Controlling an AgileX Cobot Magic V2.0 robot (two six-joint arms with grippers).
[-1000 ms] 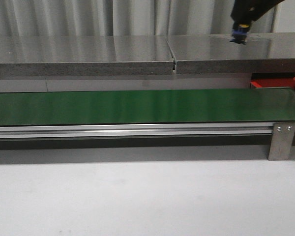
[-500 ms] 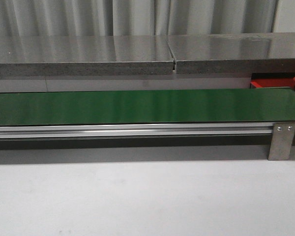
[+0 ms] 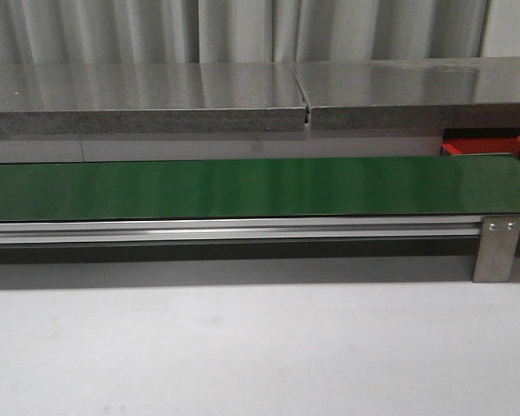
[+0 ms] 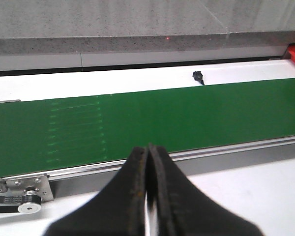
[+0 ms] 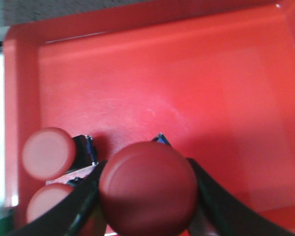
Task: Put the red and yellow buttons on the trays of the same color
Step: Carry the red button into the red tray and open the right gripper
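My right gripper (image 5: 146, 196), gone from the front view, clamps a red button (image 5: 147, 188) over the red tray (image 5: 187, 83); my left gripper (image 4: 148, 162) is closed, empty.

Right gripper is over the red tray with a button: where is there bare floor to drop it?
In the right wrist view, the red tray is bare across its middle and toward the far walls. It is crowded beside the right gripper holding a red button: two more red buttons sit there.
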